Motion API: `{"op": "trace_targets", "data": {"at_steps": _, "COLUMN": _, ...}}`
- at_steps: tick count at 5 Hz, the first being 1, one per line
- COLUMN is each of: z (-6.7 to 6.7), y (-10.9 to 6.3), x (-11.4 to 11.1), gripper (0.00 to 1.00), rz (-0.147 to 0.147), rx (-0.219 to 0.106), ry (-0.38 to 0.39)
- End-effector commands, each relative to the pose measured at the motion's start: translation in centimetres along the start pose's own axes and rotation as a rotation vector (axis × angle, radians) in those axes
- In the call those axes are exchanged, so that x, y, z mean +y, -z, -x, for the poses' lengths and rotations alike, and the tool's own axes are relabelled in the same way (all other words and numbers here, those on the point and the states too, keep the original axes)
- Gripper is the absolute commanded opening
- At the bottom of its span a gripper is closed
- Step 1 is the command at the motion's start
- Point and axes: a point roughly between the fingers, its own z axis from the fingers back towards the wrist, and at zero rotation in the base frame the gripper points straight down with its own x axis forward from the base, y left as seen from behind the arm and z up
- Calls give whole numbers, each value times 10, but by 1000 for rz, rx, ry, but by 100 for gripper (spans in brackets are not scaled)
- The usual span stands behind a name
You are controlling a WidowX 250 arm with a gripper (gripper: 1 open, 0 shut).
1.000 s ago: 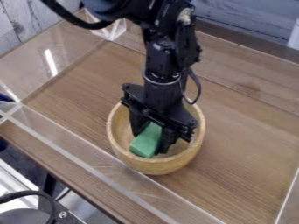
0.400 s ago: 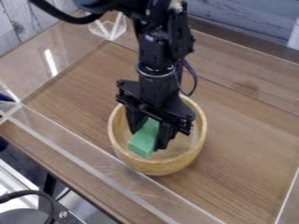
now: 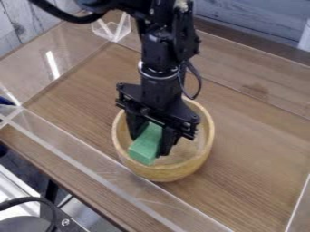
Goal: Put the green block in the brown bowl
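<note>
The brown bowl (image 3: 184, 161) stands on the wooden table, a little right of centre and toward the front. The black gripper (image 3: 152, 138) points straight down into it from above. Its fingers are shut on the green block (image 3: 148, 145), which hangs tilted between them just over the bowl's inside, its lower end near the bowl's left wall. I cannot tell whether the block touches the bowl floor.
A clear plastic wall (image 3: 72, 145) runs along the table's front and left sides. The robot arm (image 3: 164, 36) rises from the gripper toward the upper left. Bare wooden tabletop (image 3: 255, 127) lies to the right of the bowl.
The arm with the green block has shifted slightly left and a touch upward over the bowl. The grip stayed shut on the block.
</note>
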Motion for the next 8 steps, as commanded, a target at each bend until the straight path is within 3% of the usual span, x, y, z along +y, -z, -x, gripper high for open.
{"op": "trace_targets", "data": {"at_steps": 1, "z": -15, "y": -9, "x": 0, "gripper": 0, "rz": 12, "rx": -55, "ry": -2}}
{"op": "trace_targets", "data": {"at_steps": 2, "z": -20, "y": -7, "x": -2, "gripper": 0, "rz": 23, "rx": -67, "ry": 1}}
{"op": "trace_targets", "data": {"at_steps": 3, "z": -22, "y": -15, "x": 2, "gripper": 100, "rz": 42, "rx": -62, "ry": 5}}
{"op": "trace_targets", "data": {"at_steps": 4, "z": -24, "y": -35, "x": 8, "gripper": 100, "rz": 73, "rx": -79, "ry": 5}}
{"op": "trace_targets", "data": {"at_steps": 6, "z": -26, "y": -94, "x": 30, "gripper": 100, "rz": 76, "rx": -227, "ry": -49}}
{"op": "trace_targets", "data": {"at_steps": 7, "z": -39, "y": -102, "x": 48, "gripper": 100, "rz": 78, "rx": -225, "ry": -70}}
{"op": "trace_targets", "data": {"at_steps": 8, "z": -42, "y": -93, "x": 61, "gripper": 100, "rz": 76, "rx": -206, "ry": -80}}
